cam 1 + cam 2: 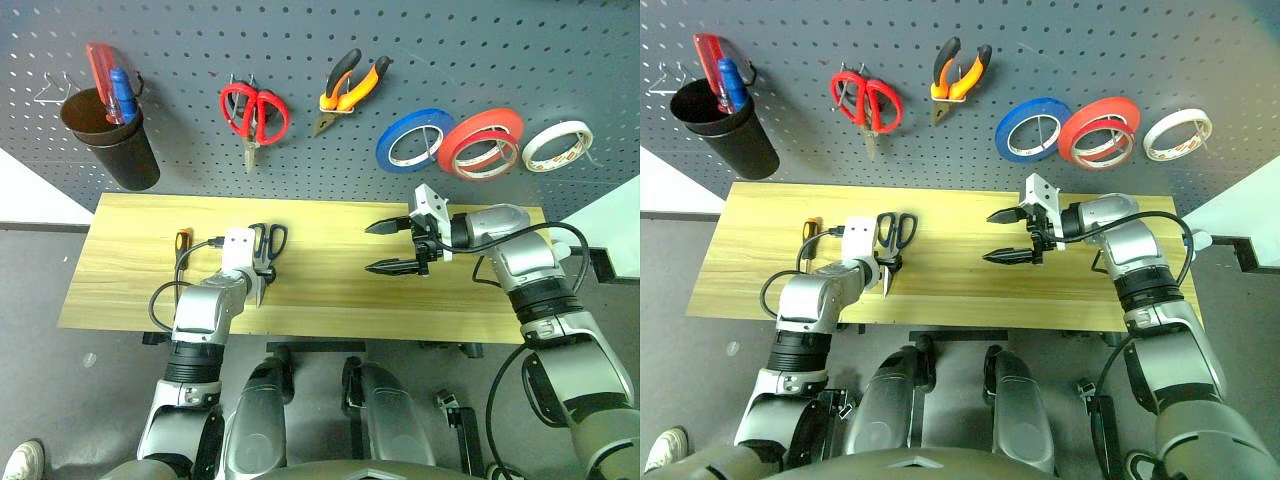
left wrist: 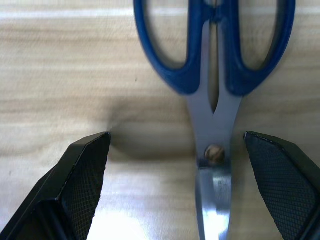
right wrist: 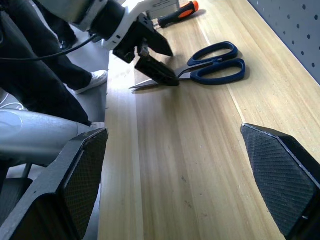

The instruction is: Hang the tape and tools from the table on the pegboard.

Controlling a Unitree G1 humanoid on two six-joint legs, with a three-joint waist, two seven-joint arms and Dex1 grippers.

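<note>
Blue-handled steel-bladed scissors (image 1: pixel 264 255) lie flat on the yellowish wood surface (image 1: pixel 330 300), blades pointing back toward the robot and the handle loops toward the pegboard (image 1: pixel 300 40); their long axis runs near to far. The left gripper (image 1: pixel 256 277) hangs right over them with its fingers spread wide, one on each side of the blades near the pivot, not yet pinching anything. This arm is plainly the nearer one. The right gripper (image 1: pixel 392 247) hovers over the bare middle of the surface, also spread and empty, well apart from the scissors. Just to the left of the left gripper lies the screwdriver (image 1: pixel 183 240), its orange-tipped handle showing beside the wrist. My guess is the left fingers only need to drop and close across the blades. Further back, the pegboard already carries the pliers (image 1: pixel 347 88) and, far right, the tape (image 1: pixel 556 144), beside a blue roll (image 1: pixel 413 138), a red roll (image 1: pixel 482 142) and red-handled scissors (image 1: pixel 254 115). Free holes remain between those scissors and the black cup (image 1: pixel 112 135).
</note>
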